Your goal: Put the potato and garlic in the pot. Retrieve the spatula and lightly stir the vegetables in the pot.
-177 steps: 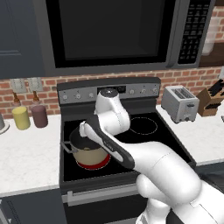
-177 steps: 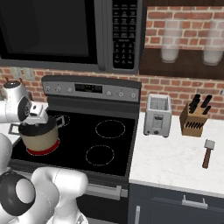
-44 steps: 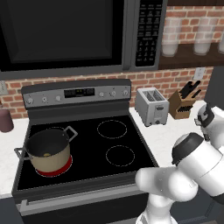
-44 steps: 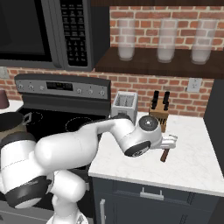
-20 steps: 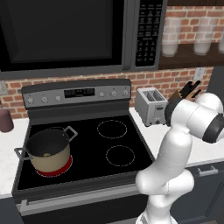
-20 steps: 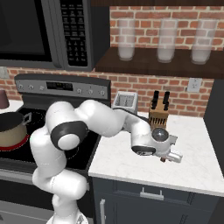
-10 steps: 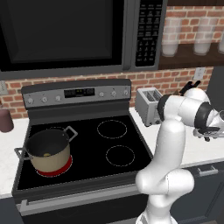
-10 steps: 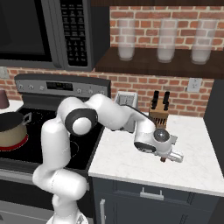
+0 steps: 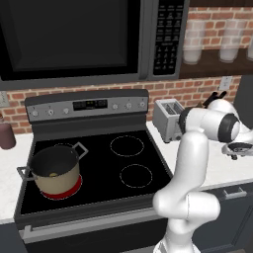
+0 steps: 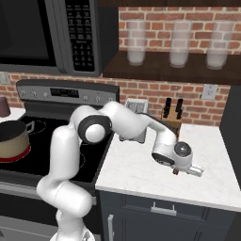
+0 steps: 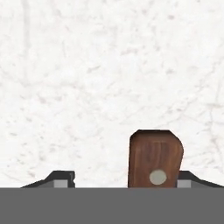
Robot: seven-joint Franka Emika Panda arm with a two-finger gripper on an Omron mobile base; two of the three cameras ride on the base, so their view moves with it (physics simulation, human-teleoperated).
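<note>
On the white counter right of the stove lies the spatula, its brown wooden handle end [image 11: 155, 159] showing in the hand view. My gripper [image 11: 124, 180] stands open astride that handle; the right fingertip [image 11: 189, 178] is close to the wood and the left one is well apart. From the right base view the gripper [image 10: 179, 168] hangs low over the counter on the handle [image 10: 175, 172]. The tan pot [image 9: 54, 170] sits on the front left burner with the yellowish potato [image 9: 53, 174] inside. The garlic is hidden.
A toaster [image 10: 134, 123] and a knife block [image 10: 172, 121] stand against the brick wall behind the hand. A maroon canister [image 9: 7, 136] is left of the stove. The counter's front edge [image 10: 160, 200] runs just below the gripper. A microwave hangs over the stove.
The hand has sunk a little lower onto the spatula handle while the elbow swung up and over. The pot has stayed where it was.
</note>
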